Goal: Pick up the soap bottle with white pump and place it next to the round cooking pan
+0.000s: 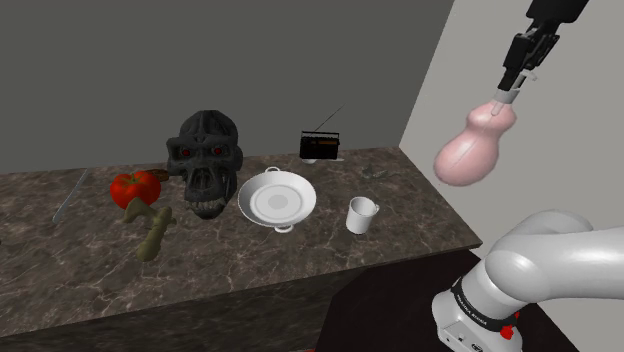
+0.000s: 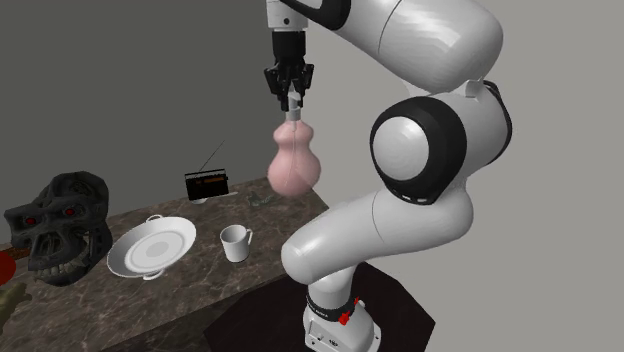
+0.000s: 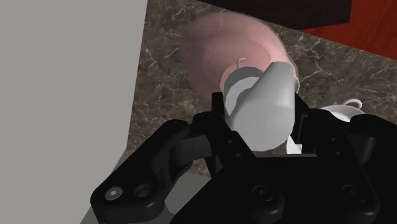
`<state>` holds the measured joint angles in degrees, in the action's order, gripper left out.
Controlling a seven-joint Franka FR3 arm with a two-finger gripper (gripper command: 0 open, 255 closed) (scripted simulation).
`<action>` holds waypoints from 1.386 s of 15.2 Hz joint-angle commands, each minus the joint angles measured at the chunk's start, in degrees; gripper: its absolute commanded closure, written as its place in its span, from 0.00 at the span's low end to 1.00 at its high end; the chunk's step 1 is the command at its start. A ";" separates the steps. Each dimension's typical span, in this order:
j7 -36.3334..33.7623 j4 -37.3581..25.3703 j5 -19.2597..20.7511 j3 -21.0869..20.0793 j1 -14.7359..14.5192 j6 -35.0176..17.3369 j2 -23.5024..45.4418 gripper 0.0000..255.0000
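Hanging high in the air, the black gripper has both fingers pinched tight on the white pump of the pink soap bottle — held by the neck, the bulbous body dangling below at a tilt. In the shoulder view the bottle shows against the pale wall, well above the dark marbled counter and to the right of its end. The wrist view looks past the pump and the pink body to marble underneath.

Down on the counter, the round white pan with its two small handles sits near the middle. A white mug stands near it on the shoulder view's right — apart, not touching. A dark skull with red eyes sits just beside the pan's other side, with a red tomato beyond it. A small black radio, aerial up, stands at the counter's back edge.
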<state>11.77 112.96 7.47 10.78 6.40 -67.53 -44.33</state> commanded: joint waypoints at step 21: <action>-4.89 -23.79 -4.43 -4.82 -1.17 12.56 11.63 1.00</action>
<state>8.61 89.00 3.97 7.27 5.28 -54.89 -32.65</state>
